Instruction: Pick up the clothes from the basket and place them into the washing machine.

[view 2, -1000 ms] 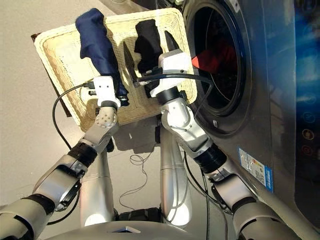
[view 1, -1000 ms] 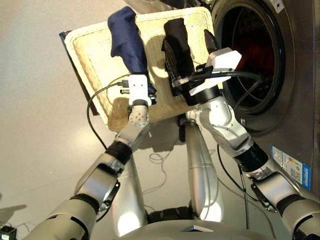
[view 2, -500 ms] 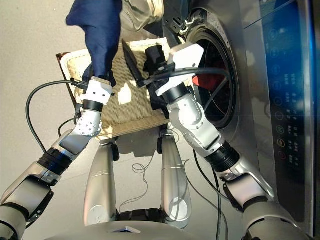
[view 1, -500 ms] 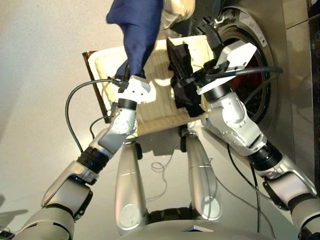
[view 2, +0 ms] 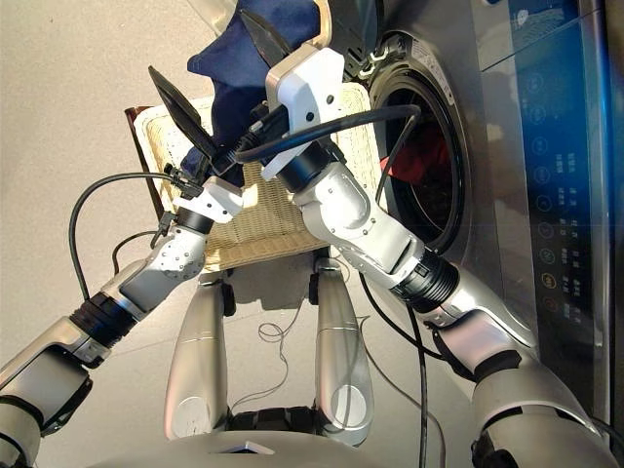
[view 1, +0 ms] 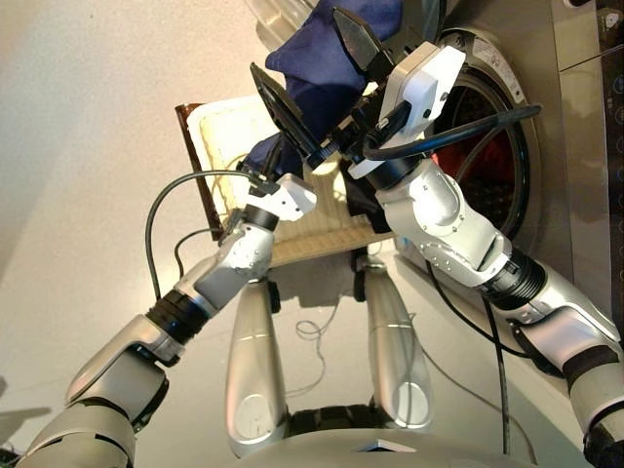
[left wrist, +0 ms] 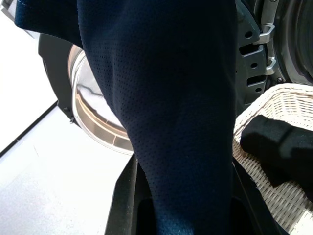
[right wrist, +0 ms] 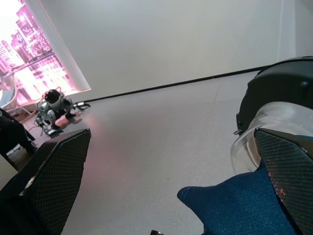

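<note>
My left gripper is shut on the navy blue garment and holds it up over the cream woven basket; the cloth fills the left wrist view and hides part of the fingers. Raised beside that cloth, my right gripper stands open and empty, with the garment's tip between its fingers. The black garment lies in the basket. Coral-red cloth shows inside the drum of the dark grey washing machine. The machine's round door stands open.
A dark control panel sits at the right on the machine's front. Loose cable lies on the floor under the basket. Far off on the pale floor stands a small robot toy by a pink picture.
The left arm has carried the navy garment higher and to the right, toward the drum. The right gripper has risen off the black garment and now stands open beside the navy cloth.
</note>
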Available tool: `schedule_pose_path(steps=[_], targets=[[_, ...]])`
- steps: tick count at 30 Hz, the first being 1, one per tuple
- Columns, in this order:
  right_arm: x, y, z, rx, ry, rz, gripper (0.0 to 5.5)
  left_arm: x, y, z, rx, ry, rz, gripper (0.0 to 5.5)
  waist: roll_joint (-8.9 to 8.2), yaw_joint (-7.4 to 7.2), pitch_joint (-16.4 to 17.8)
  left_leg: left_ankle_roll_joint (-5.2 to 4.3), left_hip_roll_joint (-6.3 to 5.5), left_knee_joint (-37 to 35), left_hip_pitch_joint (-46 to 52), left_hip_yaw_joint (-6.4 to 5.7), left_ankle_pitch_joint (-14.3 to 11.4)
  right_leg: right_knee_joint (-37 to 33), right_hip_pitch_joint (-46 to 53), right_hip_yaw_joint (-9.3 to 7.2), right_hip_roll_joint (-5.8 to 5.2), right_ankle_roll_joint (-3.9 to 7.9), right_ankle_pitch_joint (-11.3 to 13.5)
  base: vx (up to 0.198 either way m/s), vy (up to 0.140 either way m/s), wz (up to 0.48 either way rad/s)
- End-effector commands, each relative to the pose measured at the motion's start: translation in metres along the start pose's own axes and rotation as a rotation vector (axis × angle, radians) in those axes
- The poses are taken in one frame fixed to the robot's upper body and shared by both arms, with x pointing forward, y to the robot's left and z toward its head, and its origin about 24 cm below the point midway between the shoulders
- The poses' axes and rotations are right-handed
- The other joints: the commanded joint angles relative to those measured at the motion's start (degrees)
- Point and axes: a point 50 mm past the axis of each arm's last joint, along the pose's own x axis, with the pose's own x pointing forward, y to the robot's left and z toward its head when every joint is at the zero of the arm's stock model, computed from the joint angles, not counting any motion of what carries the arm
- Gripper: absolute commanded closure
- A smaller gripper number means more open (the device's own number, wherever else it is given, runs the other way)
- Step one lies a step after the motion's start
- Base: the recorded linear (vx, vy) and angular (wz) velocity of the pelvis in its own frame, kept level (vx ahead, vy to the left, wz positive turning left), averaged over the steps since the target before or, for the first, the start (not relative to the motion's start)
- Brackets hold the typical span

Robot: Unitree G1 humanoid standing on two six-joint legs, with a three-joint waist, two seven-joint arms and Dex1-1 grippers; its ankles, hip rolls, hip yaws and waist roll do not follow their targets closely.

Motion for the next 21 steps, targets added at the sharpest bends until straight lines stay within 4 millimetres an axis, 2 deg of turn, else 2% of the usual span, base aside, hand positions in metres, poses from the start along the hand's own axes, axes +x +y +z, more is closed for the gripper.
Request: schedule_pose_path(steps=[1,2,4,5,6,7,8,9,17,21], targets=[[0.011,0.014,0.042,0.0,-0.199,0.104,0.0,0.01,0.006,0.042,-0.074,-0.23,0.059,5.5,2.09,-0.22,-0.74,-1.23,-0.72,1.09,-0.64,0.3,0.28,-6.75,-0.16,0.24,-2.01,3.46,6.07,0.0,0.0,0.0],[0.01,0.013,0.041,-0.004,-0.197,0.097,2.91,0.01,0.006,0.042,-0.075,-0.231,0.063,5.5,2.12,-0.21,-0.74,-1.29,-0.72,1.15,-0.75,0.25,0.27,-6.77,-0.18,0.21,-2.05,3.45,6.05,0.0,0.0,0.0],[0.008,0.011,0.04,-0.006,-0.194,0.079,4.75,0.011,0.006,0.044,-0.077,-0.236,0.075,5.5,2.2,-0.23,-0.74,-1.33,-0.66,1.36,-0.94,0.17,0.23,-6.63,-0.37,0.14,-2.09,3.42,6.01,0.0,0.0,0.0],[0.007,0.01,0.039,-0.002,-0.192,0.068,4.21,0.011,0.006,0.044,-0.078,-0.237,0.081,5.5,2.24,-0.23,-0.74,-1.35,-0.66,1.44,-1.06,0.2,0.22,-6.58,-0.43,0.1,-2.06,3.39,5.97,0.0,0.0,0.0],[0.006,0.008,0.038,0.0,-0.187,0.056,3.34,0.012,0.007,0.044,-0.079,-0.237,0.089,5.5,2.26,-0.2,-0.74,-1.35,-0.69,1.53,-1.15,0.16,0.19,-6.54,-0.52,0.1,-2.05,3.37,5.97,0.0,0.0,0.0],[0.004,0.007,0.036,0.001,-0.182,0.045,3.06,0.012,0.007,0.045,-0.081,-0.237,0.097,5.5,2.25,-0.19,-0.74,-1.36,-0.69,1.57,-1.29,0.13,0.23,-6.53,-0.6,0.1,-2.04,3.36,5.99,0.0,0.0,0.0],[0.002,0.004,0.035,-0.001,-0.175,0.025,0.78,0.012,0.007,0.045,-0.083,-0.237,0.108,5.5,2.27,-0.22,-0.74,-1.34,-0.73,1.63,-1.44,0.11,0.23,-6.49,-0.7,0.05,-2.06,3.32,5.99,0.0,0.0,0.0],[-0.001,0.002,0.033,0.005,-0.168,-0.001,0.0,0.012,0.007,0.045,-0.087,-0.235,0.125,5.5,2.28,-0.24,-0.74,-1.31,-0.77,1.78,-1.59,0.03,0.2,-6.45,-0.8,0.05,-2.09,3.32,5.99,0.0,0.0,0.0],[-0.015,-0.013,0.033,-0.054,-0.173,-0.105,0.0,0.012,0.005,0.047,-0.101,-0.225,0.197,5.5,2.0,-0.48,-0.74,-1.13,-0.97,1.81,-2.05,-0.07,0.2,-6.71,-0.97,-0.01,-2.23,3.32,6.2,0.0,0.0,0.0],[-0.017,-0.02,0.034,-0.094,-0.172,-0.153,0.0,0.015,0.002,0.055,-0.113,-0.257,0.204,5.5,1.94,-0.71,-0.74,-0.96,-1.04,2.14,-2.32,-0.15,0.06,-6.65,-1.2,0.07,-2.28,3.33,6.28,0.0,0.0,0.0]])
